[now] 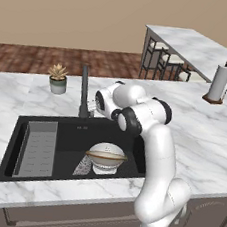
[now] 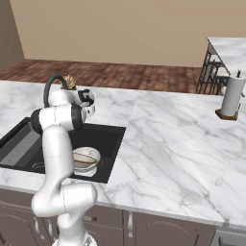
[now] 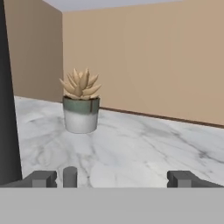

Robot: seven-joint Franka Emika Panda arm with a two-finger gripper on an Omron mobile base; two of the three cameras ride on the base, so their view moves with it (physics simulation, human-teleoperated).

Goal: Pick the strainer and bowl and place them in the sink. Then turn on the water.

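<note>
the bowl [image 1: 106,155] and the strainer [image 1: 83,168] are seen resting in the sink [image 1: 10,153], side by side, so only the water is judged left. the gripper [image 3: 111,178] is held wide and empty beside the faucet [image 1: 84,92], probably lined up for its lever; a potted succulent [image 3: 81,106] is faced across the counter [image 3: 144,148].

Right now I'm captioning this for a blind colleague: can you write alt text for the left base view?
A white robot arm reaches over a black sink set in a marble counter, toward the dark faucet. In the basin lie a tan bowl and a mesh strainer; a potted succulent stands behind.
</note>
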